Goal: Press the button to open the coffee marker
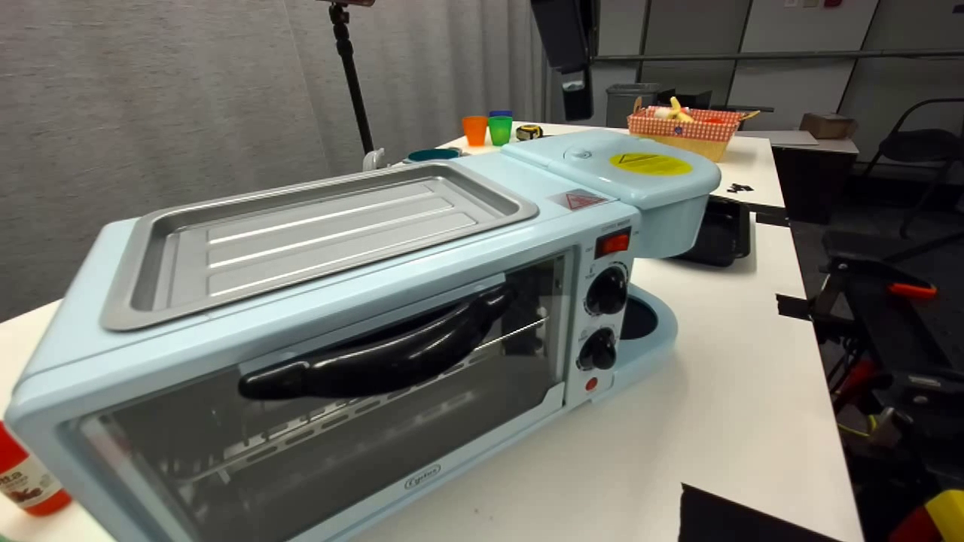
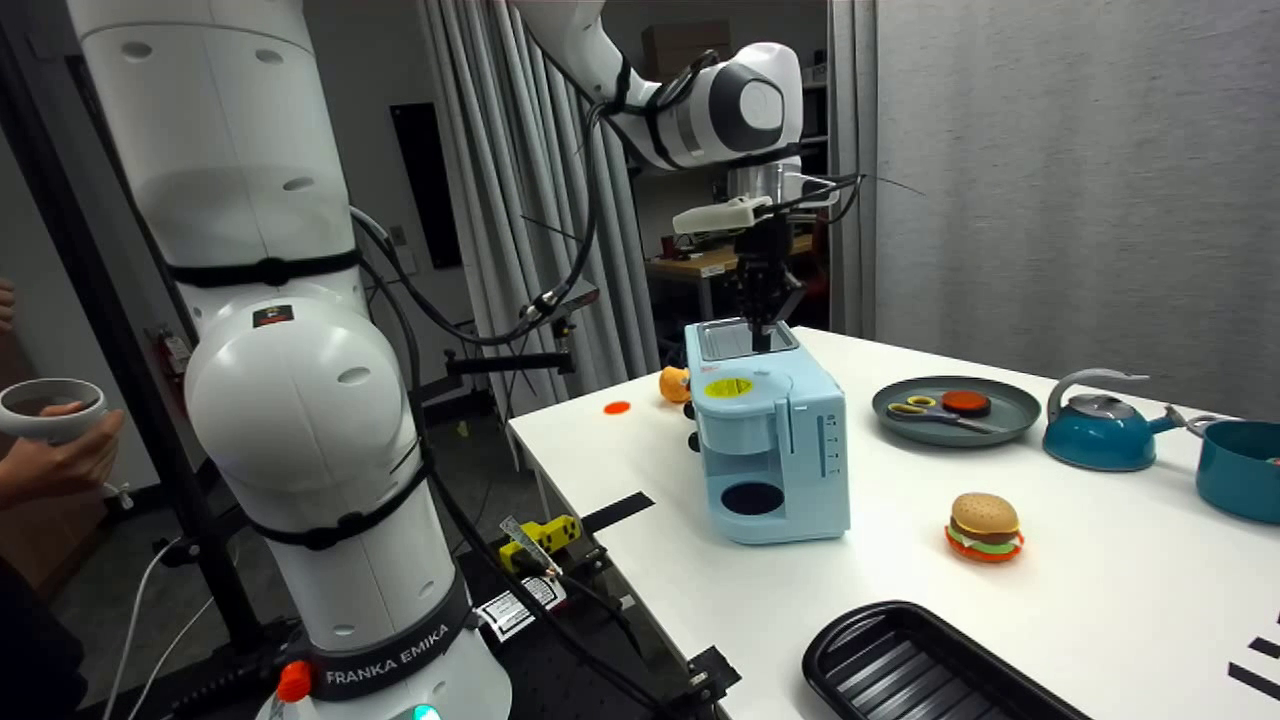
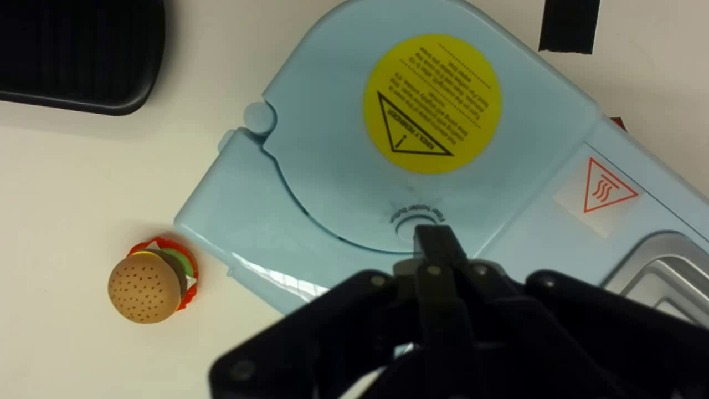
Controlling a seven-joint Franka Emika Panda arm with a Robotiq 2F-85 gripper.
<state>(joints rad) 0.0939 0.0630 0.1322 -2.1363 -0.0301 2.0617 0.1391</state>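
Note:
The coffee marker is the pale blue rounded end section (image 1: 674, 226) (image 2: 820, 470) (image 3: 332, 111) of the combo appliance, with a yellow round patch (image 1: 651, 164) (image 2: 728, 387) (image 3: 432, 105) on its lid. A small round button (image 1: 580, 154) (image 3: 409, 227), marked "filter holder button", lies flush in the lid in the wrist view. My gripper (image 1: 578, 109) (image 2: 762, 342) (image 3: 435, 230) is shut and empty, pointing down. In an exterior view its tips are above the lid with a gap. In the wrist view the fingertips cover part of the button. The lid is closed.
The oven section with its black handle (image 1: 384, 357) and the grey griddle tray (image 1: 324, 233) adjoin it. A toy burger (image 2: 985, 527) (image 3: 148, 285), black tray (image 2: 920, 670) (image 3: 77, 55), grey pan (image 2: 955, 400) and teal kettle (image 2: 1105, 435) stand around on the table.

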